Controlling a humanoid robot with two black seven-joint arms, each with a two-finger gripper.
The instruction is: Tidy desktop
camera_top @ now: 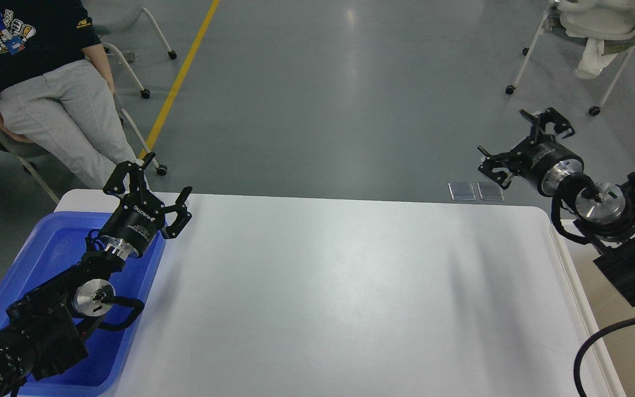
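Head view: the white table [339, 298] is seen filling the near and middle of the scene, with a blue tray [53, 248] lying on its left end and an off-white bin [620, 331] set just beside its right edge. The left pincer [155, 184] is held above the far rim of the tray with its fingers spread and nothing between them. The right pincer [521, 140] is held off the far right corner of the table, over the grey floor [323, 99], likewise spread and empty.
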